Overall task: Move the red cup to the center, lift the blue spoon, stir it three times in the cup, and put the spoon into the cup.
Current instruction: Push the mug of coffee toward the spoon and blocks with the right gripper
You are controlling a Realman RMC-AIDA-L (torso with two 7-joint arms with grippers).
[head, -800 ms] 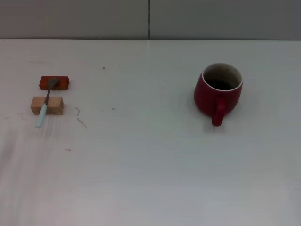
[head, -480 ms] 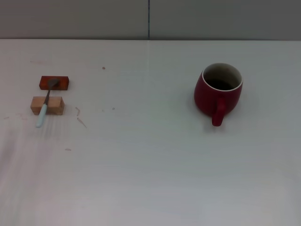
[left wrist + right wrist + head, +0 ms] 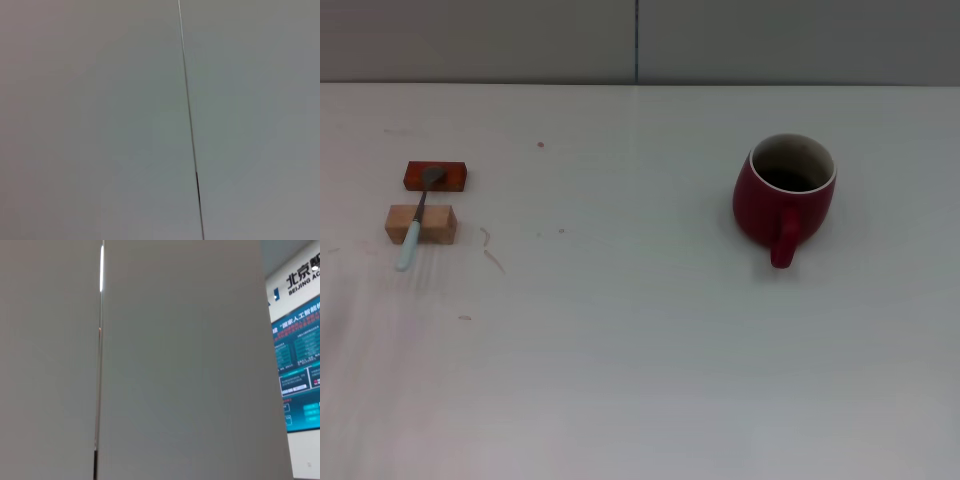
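Observation:
The red cup (image 3: 785, 195) stands upright on the right part of the white table (image 3: 640, 330), its handle pointing toward me. The blue spoon (image 3: 415, 225) lies at the far left, its grey bowl on a dark red block (image 3: 435, 177) and its pale blue handle across a light wooden block (image 3: 420, 223). Neither gripper shows in the head view. Both wrist views show a grey wall panel.
The table's far edge meets a grey wall (image 3: 640, 40) with a vertical seam. A few small marks dot the tabletop near the blocks. The right wrist view shows a blue poster (image 3: 300, 380) off to one side.

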